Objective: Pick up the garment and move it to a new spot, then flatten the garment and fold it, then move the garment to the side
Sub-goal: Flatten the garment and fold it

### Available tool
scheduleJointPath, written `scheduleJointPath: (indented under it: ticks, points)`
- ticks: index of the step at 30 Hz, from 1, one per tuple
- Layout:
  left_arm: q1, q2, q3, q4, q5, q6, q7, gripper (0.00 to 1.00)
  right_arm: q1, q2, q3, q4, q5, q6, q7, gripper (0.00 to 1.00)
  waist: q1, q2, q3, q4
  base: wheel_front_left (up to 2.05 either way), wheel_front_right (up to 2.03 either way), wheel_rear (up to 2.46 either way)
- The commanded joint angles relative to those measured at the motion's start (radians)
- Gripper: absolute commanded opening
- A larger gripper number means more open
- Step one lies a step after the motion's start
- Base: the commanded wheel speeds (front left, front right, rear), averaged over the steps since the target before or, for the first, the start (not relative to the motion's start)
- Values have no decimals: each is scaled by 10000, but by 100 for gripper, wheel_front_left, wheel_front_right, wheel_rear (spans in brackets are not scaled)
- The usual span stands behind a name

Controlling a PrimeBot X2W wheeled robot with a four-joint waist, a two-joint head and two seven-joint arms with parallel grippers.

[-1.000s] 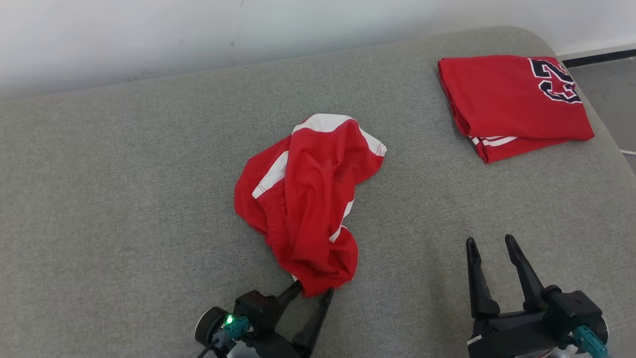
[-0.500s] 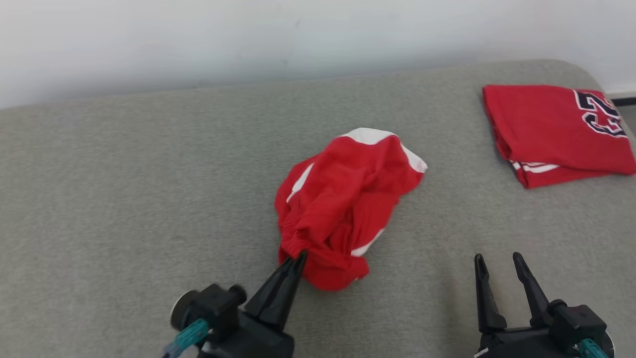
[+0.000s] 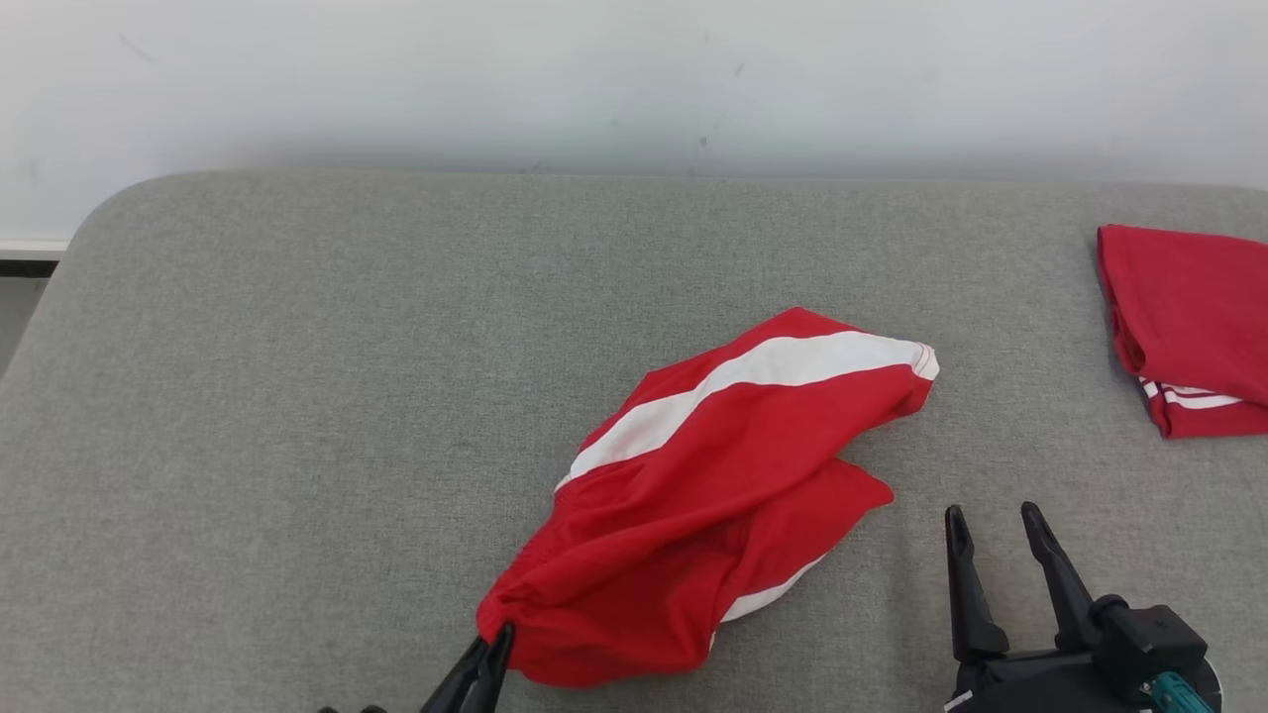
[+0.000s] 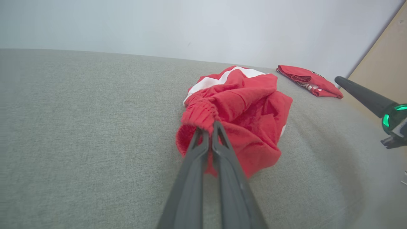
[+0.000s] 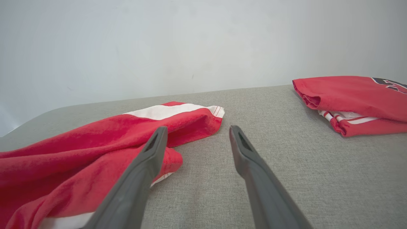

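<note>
Pinching garment (image 3: 733,465) near edge, left end effector (image 3: 498,634) (right end effector (image 3: 991,510) apart)

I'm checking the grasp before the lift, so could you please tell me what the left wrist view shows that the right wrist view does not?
Left wrist: the left gripper shut on the red shorts at their gathered waistband. Right wrist: the right gripper with fingers spread open above the grey cushion. Both: the shorts, the cushion and the folded jersey.
</note>
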Motion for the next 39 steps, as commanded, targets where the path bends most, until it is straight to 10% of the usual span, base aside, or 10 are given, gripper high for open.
scheduleJointPath:
  ticks: [1,20,30,32,39]
  points:
    - [-4,41,96,-98,-34,48,-1,0,-88,-2,50,28,6,-29,-50,100,1,0,27,-13,0,0,0]
    - [-4764,600,1210,3374,-173,-144,-1,0,-732,4,-37,29,-42,-29,-63,100,1,0,1508,-2207,0,0,0]
    - [-5485,520,1186,5323,-315,-152,-1,0,-833,1,-77,270,68,-29,-83,100,1,0,1409,-2230,0,0,0]
    - [-5465,482,1202,5194,-230,-153,-1,100,-833,1,-107,301,43,-29,-86,100,1,0,1311,-2089,0,0,0]
    - [-4619,273,1636,4008,-126,-154,-1,100,-667,1,-176,361,-21,-29,-90,100,1,0,784,-1400,0,0,0]
